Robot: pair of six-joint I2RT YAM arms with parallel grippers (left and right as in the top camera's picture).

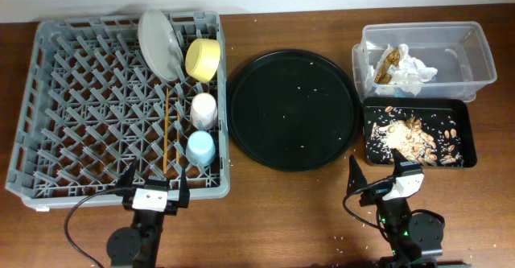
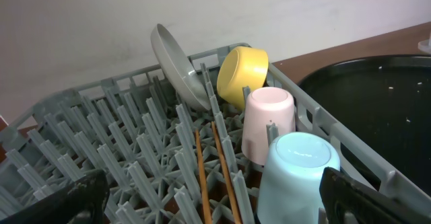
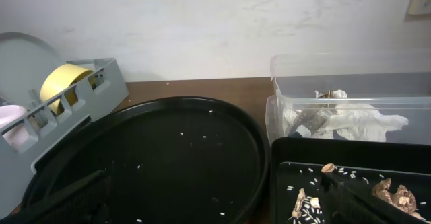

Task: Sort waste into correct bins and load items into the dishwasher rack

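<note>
Overhead, we see the dishwasher rack (image 1: 88, 99) on the left of the desk (image 1: 273, 220), loaded along its right side. The pale grey plate (image 1: 159, 44) stands on edge at the back, and the yellow bowl (image 1: 203, 59) lies tipped on its side just beside it. Nearer the front come the pink cup (image 1: 203, 110) and then the blue cup (image 1: 200, 148), both mouth down. Two wooden chopsticks (image 1: 166, 131) lie side by side on the lattice floor, just left of the cups.

In the middle of the desk sits the large round black tray (image 1: 294, 107). At the right, the clear tub (image 1: 463, 55) holds crumpled white napkins (image 1: 414, 68) and a brown wrapper (image 1: 388, 65). Just in front of it, the shallow black rectangular tray (image 1: 426, 107) holds tan food scraps (image 1: 410, 135).

Our left tool (image 1: 156, 175) hovers at the rack's front edge near the blue cup, its fingers spread wide with nothing between them. Our right tool (image 1: 376, 171) sits by the near left corner of the rectangular tray, likewise wide and empty.
</note>
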